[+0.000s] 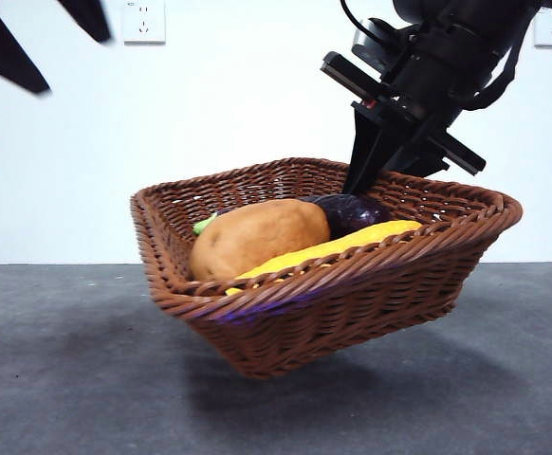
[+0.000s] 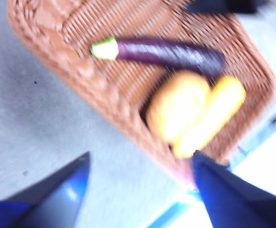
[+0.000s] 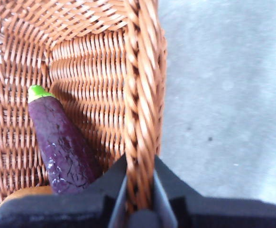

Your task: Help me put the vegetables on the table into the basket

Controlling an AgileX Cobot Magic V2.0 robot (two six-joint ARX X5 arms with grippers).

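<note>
You have one wicker basket (image 1: 333, 303) in front of you, and it is the only container in view. Inside it you can count three vegetables, one of each kind: one brown-orange potato (image 1: 257, 237), one yellow corn cob (image 1: 338, 248) and one dark purple eggplant (image 1: 352, 212) with a green stem end. Nothing else of that sort lies on the worktop (image 1: 67, 379), so your vegetable count stops at three. You have two grippers: the right gripper (image 3: 139, 190), with two black fingers (image 3: 114, 178), and the left gripper (image 2: 140, 183), also with two. On the wall behind you can count two white power sockets (image 1: 143, 21).
</note>
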